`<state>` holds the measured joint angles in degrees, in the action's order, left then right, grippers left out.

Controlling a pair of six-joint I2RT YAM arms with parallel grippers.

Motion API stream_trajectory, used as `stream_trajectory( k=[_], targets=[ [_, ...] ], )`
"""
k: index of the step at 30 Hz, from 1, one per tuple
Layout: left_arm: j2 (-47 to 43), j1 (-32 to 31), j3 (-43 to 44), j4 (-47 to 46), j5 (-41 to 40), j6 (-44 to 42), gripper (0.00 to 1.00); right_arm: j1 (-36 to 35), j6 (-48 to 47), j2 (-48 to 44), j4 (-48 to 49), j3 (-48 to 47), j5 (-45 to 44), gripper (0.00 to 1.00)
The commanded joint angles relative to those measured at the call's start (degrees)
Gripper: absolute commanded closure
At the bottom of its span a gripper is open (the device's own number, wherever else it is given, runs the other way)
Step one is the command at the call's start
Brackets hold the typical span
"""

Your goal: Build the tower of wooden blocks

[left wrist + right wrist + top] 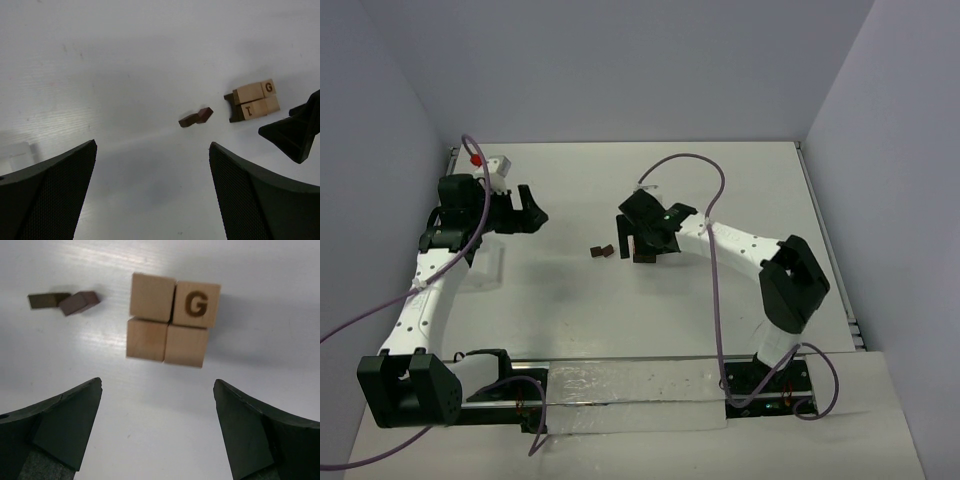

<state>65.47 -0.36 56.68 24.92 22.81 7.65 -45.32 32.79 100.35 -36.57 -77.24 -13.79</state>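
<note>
Above the wood block tower [172, 320], the right claw [157, 392] gapes wide, holding nothing.

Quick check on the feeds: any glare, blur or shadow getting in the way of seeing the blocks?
Top external: evenly lit, but only the dark brown blocks show, tiny; the right gripper hangs over the rest. Left wrist: tan blocks crisp, G and T readable, mild sheen on the table. Right wrist: slightly soft, G readable, faint shadow right of them.
</note>
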Motion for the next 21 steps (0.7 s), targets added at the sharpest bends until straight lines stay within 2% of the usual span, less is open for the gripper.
stream_trajectory(
  k=[1, 3, 6, 11, 13, 16, 17, 18, 19, 21],
  targets=[
    [0.1, 0.1, 3.1, 0.9, 10.3, -6.6, 0.01, -2.2, -3.0, -5.8, 2.6, 2.9, -0.1, 0.00],
    [1.7, -2.2, 4.3, 3.6, 9.7, -12.0, 0.03, -2.2, -4.2, -8.5, 3.0, 3.8, 1.0, 0.00],
    [4.7, -6.4, 5.2, 6.1, 6.3, -14.0, 0.10, -2.2, -5.8, -11.7, 4.9, 5.1, 3.1, 0.00],
    [9.3, -18.0, 3.5, 4.6, -3.6, -15.4, 0.26, -1.0, -9.1, -18.2, 8.2, 6.7, 5.3, 0.00],
    [10.8, -19.1, 3.4, 3.5, -3.9, -16.5, 0.33, 0.4, -10.2, -19.6, 9.5, 7.2, 7.4, 0.00],
    [15.2, -19.4, 4.6, 2.2, -0.2, -21.8, 0.44, 6.8, -12.0, -22.3, 10.3, 7.8, 12.6, 0.00],
    [15.3, -19.5, 4.6, 2.2, 1.2, -21.9, 0.44, 6.9, -12.4, -22.3, 10.4, 7.9, 14.9, 0.00],
    [16.3, -19.5, 4.8, 2.3, 2.7, -23.6, 0.47, 8.8, -13.1, -22.8, 10.7, 8.2, 18.9, 0.00],
    [18.4, -19.7, 5.3, 2.4, 4.5, -27.7, 0.53, 13.2, -14.1, -23.8, 11.2, 8.7, 28.2, 0.00],
    [20.7, -19.8, 5.4, 1.4, 5.3, -30.8, 0.60, 16.1, -15.2, -24.5, 12.4, 9.5, 34.0, 0.00]
  ],
)
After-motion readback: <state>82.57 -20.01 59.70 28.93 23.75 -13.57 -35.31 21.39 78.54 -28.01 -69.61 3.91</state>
